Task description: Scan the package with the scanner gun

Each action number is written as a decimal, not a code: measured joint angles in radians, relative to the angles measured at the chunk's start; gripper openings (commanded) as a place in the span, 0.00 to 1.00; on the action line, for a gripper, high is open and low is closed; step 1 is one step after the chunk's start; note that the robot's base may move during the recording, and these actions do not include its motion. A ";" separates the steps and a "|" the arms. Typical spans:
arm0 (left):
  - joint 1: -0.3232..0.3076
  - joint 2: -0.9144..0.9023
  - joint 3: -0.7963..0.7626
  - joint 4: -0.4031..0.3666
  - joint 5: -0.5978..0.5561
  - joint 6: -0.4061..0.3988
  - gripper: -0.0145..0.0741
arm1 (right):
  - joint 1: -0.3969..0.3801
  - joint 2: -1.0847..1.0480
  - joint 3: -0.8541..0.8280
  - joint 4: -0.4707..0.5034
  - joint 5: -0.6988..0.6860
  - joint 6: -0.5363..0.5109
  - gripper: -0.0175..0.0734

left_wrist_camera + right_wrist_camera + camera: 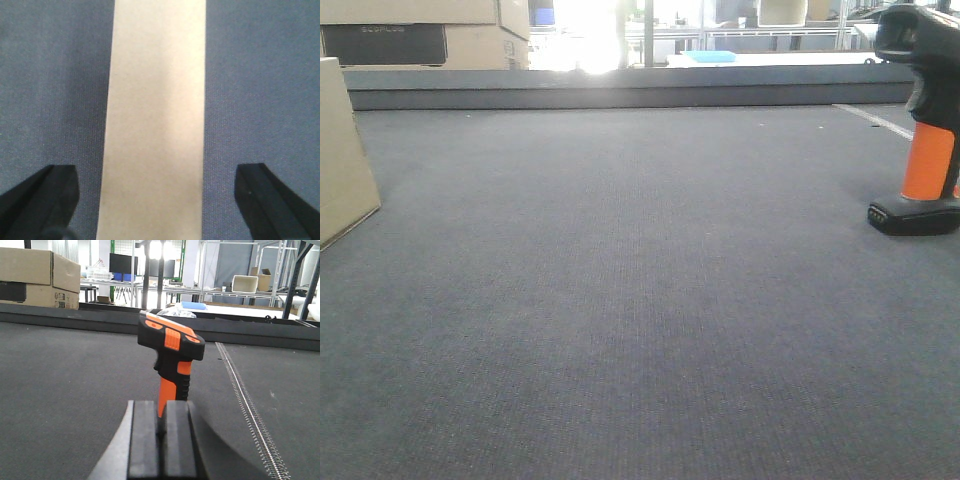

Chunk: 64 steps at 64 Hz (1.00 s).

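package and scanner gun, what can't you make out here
- package: barcode label not visible; left wrist view shows one plain face, and the front view's left edge crops it.
- scanner gun: foot hidden behind the shut right claw in right wrist view; the front view's right edge crops its head.

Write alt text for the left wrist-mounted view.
A plain tan package runs lengthwise up the middle of the frame, seen from above on a grey mat. The left hand is open, its two black fingers at the lower corners, one on each side of the package and clear of it.
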<state>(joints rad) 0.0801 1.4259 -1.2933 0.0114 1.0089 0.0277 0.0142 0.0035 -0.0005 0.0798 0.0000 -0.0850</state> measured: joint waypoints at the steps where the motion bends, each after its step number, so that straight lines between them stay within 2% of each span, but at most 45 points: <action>1: 0.000 0.003 0.000 0.000 0.000 0.000 0.80 | 0.000 0.000 0.000 0.000 0.000 0.000 0.01; 31: 0.000 0.124 0.000 0.001 0.031 0.002 0.81 | 0.000 0.000 0.000 0.000 0.000 0.000 0.01; 36: 0.000 0.141 0.000 0.001 0.033 0.002 0.78 | 0.000 0.000 0.000 0.000 0.000 0.000 0.01; 42: 0.000 0.141 0.000 0.002 0.036 0.002 0.64 | 0.000 0.000 0.000 0.000 0.000 0.000 0.01; 51: 0.000 0.141 0.000 0.002 0.040 0.002 0.23 | 0.000 0.000 0.000 0.000 0.000 0.000 0.01; 56: 0.000 0.141 0.000 0.002 0.040 0.002 0.04 | 0.000 0.000 0.000 0.000 0.000 0.000 0.01; 64: 0.000 0.141 -0.007 -0.002 0.050 0.002 0.04 | 0.000 0.000 0.000 0.000 0.000 0.000 0.01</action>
<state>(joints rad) 0.0801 1.5670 -1.3001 0.0094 1.0588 0.0297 0.0142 0.0035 -0.0005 0.0798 0.0000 -0.0850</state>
